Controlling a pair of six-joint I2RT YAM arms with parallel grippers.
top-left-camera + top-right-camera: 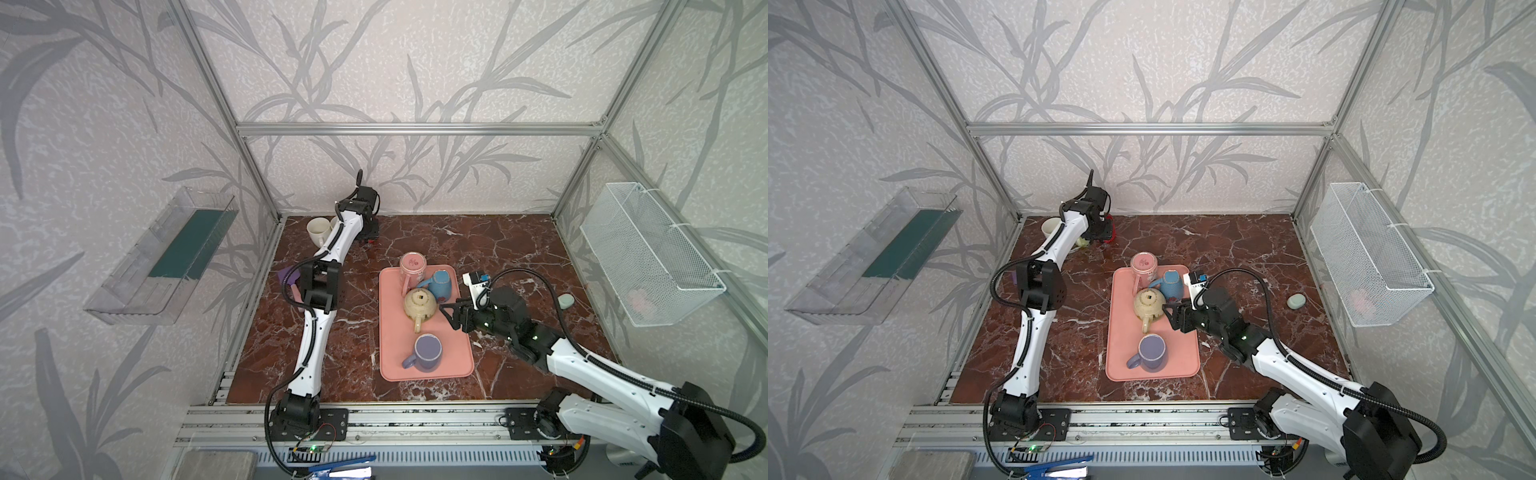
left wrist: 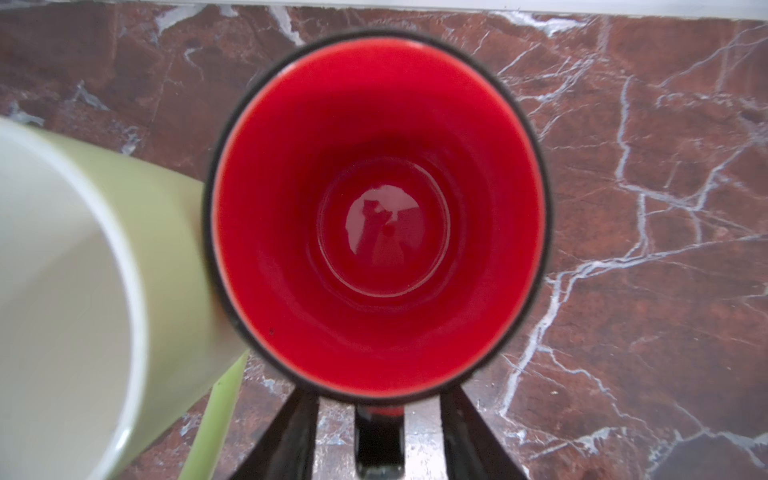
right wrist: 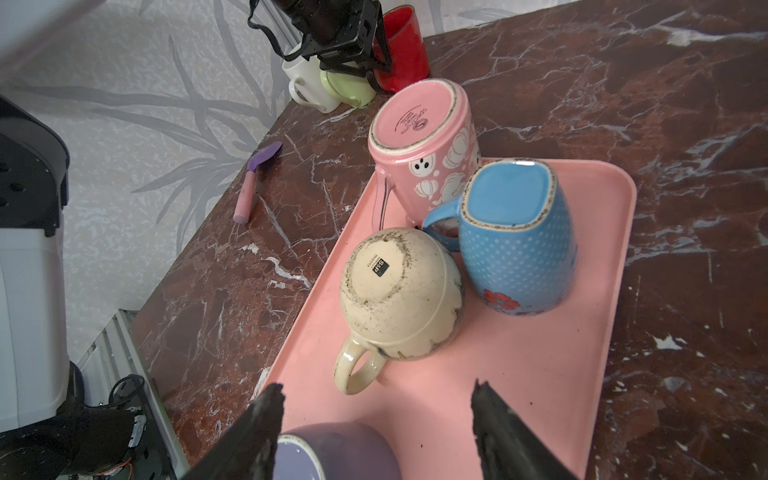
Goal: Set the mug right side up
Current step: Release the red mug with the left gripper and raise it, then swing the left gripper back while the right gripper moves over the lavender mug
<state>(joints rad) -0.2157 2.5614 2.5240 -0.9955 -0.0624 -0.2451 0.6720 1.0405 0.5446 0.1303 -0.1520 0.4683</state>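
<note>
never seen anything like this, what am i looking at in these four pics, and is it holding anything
Two robot arms stand at the near edge of a marble-patterned table, each ending in a two-fingered gripper. Two pictures look down from overhead; the other two come from cameras on the arms' wrists. The left gripper is at the far corner, its fingers open either side of an upright red mug's handle, not squeezing it. The right gripper hangs open over a pink tray, holding nothing. On the tray the pink mug, blue mug and cream mug sit upside down; the purple mug is too.
</note>
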